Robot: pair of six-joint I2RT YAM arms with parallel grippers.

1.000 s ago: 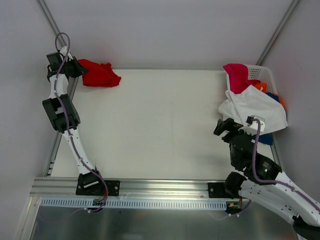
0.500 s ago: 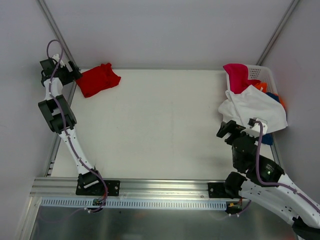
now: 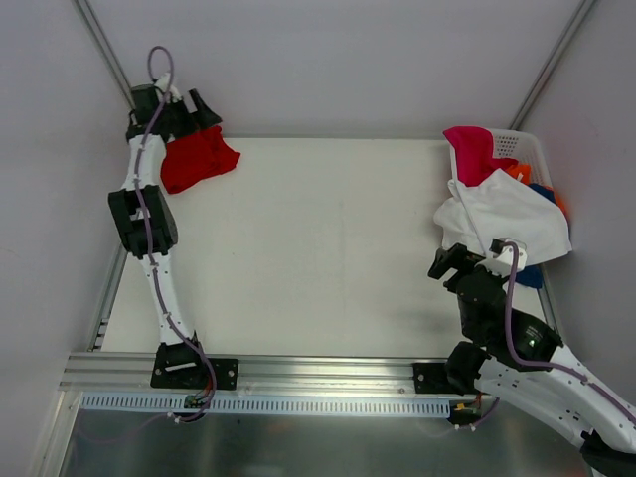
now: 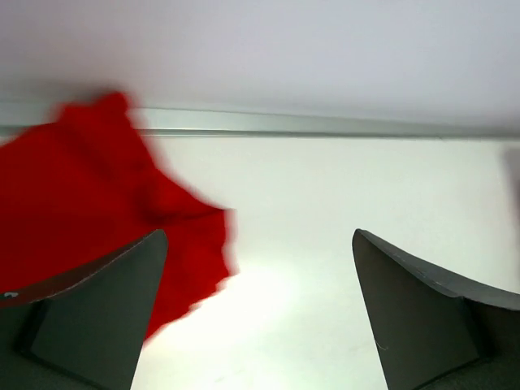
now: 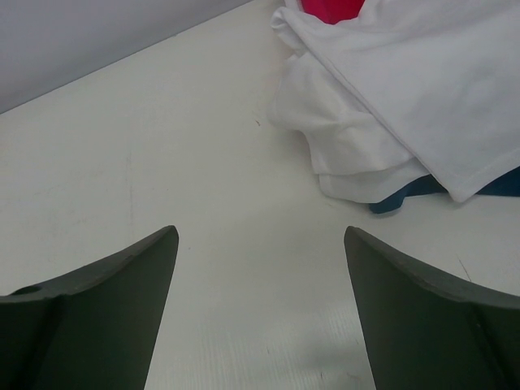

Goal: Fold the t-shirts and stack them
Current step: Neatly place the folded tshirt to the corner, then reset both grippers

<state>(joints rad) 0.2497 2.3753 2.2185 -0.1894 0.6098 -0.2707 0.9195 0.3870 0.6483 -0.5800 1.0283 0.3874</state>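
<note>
Red t-shirt (image 3: 197, 159) in a loose heap at the far corner, right across the table (image 3: 318, 248) from the white basket (image 3: 532, 149). Just beyond it, left gripper (image 3: 204, 111), jaws spread wide, nothing between them. Draped over the basket's near side, white t-shirt (image 3: 507, 214), atop magenta t-shirt (image 3: 472, 149) and blue t-shirt (image 3: 532, 276). Just short of the basket, right gripper (image 3: 449, 260), likewise gaping and empty.

Likely step: fetching the white one. Pinch a single layer at the hanging edge, draw slowly away from the basket, leave the rest behind.

Pale, smooth tabletop; plain grey walls (image 3: 328, 60) around.
</note>
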